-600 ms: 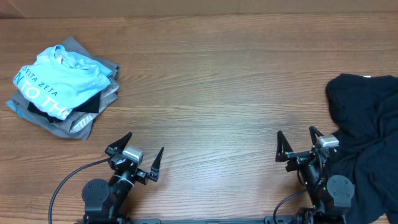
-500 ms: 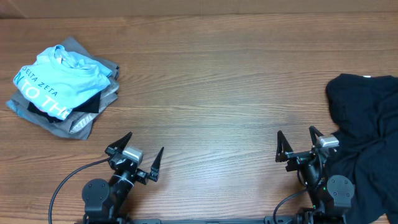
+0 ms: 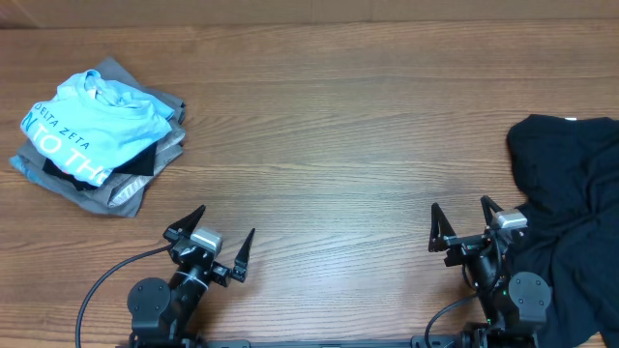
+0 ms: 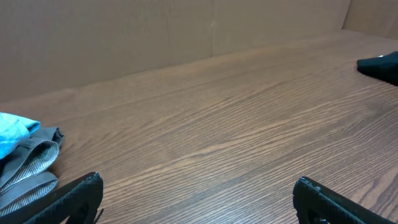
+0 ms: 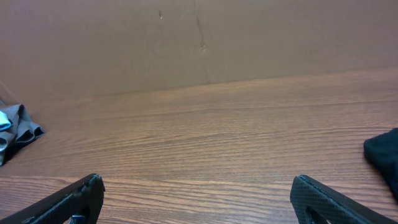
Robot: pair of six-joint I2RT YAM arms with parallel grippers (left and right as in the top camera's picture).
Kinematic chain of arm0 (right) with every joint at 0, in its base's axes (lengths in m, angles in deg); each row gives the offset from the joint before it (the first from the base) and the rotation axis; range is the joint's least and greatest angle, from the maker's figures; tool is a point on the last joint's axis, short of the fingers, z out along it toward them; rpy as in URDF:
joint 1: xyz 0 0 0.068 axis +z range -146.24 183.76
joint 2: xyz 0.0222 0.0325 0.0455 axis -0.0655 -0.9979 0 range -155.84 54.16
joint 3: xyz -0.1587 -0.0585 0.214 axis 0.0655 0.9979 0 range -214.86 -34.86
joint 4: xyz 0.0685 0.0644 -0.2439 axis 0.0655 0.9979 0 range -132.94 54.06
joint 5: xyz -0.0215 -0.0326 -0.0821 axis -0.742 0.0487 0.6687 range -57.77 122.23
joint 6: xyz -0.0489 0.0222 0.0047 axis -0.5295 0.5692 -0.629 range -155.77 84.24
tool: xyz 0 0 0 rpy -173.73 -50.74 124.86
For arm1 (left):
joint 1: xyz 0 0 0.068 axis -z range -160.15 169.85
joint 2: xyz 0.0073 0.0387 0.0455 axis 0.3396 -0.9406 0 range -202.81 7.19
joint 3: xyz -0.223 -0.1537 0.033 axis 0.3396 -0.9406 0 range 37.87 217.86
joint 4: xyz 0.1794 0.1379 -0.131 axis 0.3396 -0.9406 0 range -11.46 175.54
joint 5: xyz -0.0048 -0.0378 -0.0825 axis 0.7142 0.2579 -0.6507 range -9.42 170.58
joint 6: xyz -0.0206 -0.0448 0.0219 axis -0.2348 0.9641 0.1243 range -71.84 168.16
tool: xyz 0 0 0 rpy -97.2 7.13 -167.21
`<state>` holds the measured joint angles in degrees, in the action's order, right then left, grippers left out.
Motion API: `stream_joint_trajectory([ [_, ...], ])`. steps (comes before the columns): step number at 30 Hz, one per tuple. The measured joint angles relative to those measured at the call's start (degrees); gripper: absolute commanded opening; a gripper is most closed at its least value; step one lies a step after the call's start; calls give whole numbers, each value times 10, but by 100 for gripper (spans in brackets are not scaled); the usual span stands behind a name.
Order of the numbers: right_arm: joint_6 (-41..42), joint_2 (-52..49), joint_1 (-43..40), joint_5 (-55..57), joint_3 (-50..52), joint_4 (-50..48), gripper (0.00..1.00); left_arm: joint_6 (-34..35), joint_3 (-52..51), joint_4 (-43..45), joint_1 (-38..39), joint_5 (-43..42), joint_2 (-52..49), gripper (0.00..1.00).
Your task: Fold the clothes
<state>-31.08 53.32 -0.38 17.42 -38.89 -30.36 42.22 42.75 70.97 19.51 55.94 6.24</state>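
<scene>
The black T-shirt (image 3: 571, 203) lies crumpled at the right edge of the wooden table, a small white label showing at its far edge. An edge of it shows in the right wrist view (image 5: 384, 154) and a corner in the left wrist view (image 4: 380, 65). My right gripper (image 3: 461, 215) is open and empty at the front of the table, just left of the shirt. My left gripper (image 3: 224, 224) is open and empty at the front left, far from the shirt. Both hold nothing in the left wrist view (image 4: 196, 190) and the right wrist view (image 5: 198, 190).
A pile of folded clothes (image 3: 97, 135) sits at the far left, a light-blue tee with white lettering on top of grey garments. It also shows in the left wrist view (image 4: 25, 155). A brown cardboard wall (image 5: 199, 43) stands behind the table.
</scene>
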Motion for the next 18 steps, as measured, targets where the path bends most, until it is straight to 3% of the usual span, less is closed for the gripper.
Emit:
stream_joint_trajectory([
  [18, 0, 0, 0, 0, 0, 0, 100, 0, 0, 8, 0, 0, 0, 100],
])
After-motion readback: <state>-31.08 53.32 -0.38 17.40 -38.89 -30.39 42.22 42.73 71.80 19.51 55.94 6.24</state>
